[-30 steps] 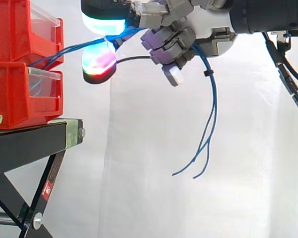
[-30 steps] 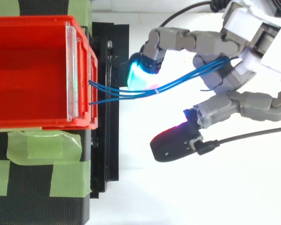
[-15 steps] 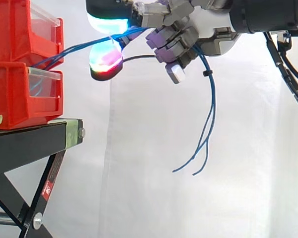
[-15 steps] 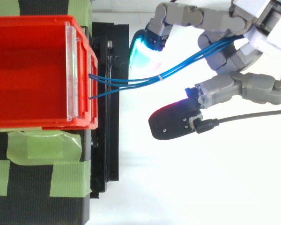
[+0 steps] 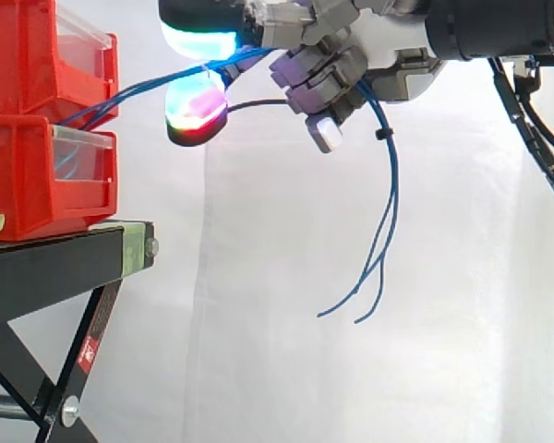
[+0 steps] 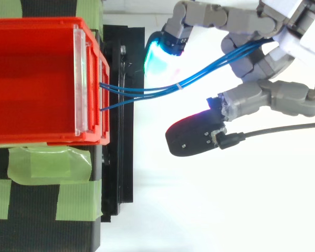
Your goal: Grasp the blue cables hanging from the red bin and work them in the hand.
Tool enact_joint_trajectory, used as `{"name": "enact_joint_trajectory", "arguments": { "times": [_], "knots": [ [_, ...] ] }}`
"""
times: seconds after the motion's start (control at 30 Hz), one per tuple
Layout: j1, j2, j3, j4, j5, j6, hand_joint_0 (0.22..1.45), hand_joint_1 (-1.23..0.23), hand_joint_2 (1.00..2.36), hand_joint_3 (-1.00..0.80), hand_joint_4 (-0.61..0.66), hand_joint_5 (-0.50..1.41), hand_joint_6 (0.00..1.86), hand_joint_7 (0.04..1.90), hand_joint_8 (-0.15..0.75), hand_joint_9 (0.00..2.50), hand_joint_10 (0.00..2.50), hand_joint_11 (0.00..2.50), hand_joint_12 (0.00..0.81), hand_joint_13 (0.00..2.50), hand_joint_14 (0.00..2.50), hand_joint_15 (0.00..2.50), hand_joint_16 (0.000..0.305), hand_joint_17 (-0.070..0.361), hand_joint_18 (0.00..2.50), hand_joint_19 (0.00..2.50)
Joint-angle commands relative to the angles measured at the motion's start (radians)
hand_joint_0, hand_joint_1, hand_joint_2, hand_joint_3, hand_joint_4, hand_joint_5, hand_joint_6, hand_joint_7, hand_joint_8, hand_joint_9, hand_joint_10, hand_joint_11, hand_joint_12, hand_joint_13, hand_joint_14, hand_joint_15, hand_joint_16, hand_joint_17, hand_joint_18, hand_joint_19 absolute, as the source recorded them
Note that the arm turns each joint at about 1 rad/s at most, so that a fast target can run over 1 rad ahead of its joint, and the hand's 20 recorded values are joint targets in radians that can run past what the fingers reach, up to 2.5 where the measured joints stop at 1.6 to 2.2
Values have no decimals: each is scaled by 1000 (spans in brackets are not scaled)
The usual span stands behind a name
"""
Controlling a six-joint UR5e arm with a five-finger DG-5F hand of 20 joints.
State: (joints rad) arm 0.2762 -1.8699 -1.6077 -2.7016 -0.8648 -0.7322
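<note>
upper red bin (image 6: 37,79): open top, red floor showing inside; clear plate (image 6: 80,79) stands upright just behind its front wall.
lower red bin (image 5: 37,175): directly under the upper red bin, with its own clear front panel; contents other than the blue cables can't be made out.
blue cables (image 6: 147,90): a few thin strands come out of the lower red bin over its clear front panel, run away from it through the air into the hand, then droop behind the palm with loose ends dangling well below bin level; a small white tie (image 6: 177,88) bundles them partway out from the bin.
hand (image 6: 273,52): out in front of the upper red bin at its height, fingers curled round the blue cables, holding them.
pads (image 5: 196,106): glowing cyan, green and red, closest hand part to the bin, one above the strands and one below.
black stand (image 5: 55,268): under both bins; green tape (image 6: 47,163) on it beside the upper red bin.
white curtain (image 5: 286,351): plain backdrop behind everything.
</note>
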Motion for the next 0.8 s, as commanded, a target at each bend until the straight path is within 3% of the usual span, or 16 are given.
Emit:
{"name": "enact_joint_trajectory", "arguments": {
  "times": [0.0, 0.07, 0.2, 0.77],
  "knots": [
    [1, 0, 0, 6, 1, -13, 992, -742, 1011, -768, 332, 267, 195, 1284, 535, 1779, 2500, 2500, 712, 2021, 2500, 1972, 237, 178, 2500, 648],
    [3, 0, 0, 8, 1, -18, 990, -745, 1012, -730, 339, 187, 396, 1199, 535, 1779, 2500, 2500, 712, 2021, 2500, 1972, 237, 178, 2500, 648],
    [5, 0, 0, 42, 3, -50, 988, -745, 1014, -702, 343, 188, 443, 1176, 535, 1779, 2500, 2500, 712, 2021, 2500, 1972, 237, 178, 2500, 648],
    [3, 0, 0, 83, 7, -79, 831, -666, 1007, -837, 353, 299, 216, 1290, 535, 1779, 2500, 2500, 712, 2021, 2500, 1972, 237, 178, 2500, 648]
  ]
}}
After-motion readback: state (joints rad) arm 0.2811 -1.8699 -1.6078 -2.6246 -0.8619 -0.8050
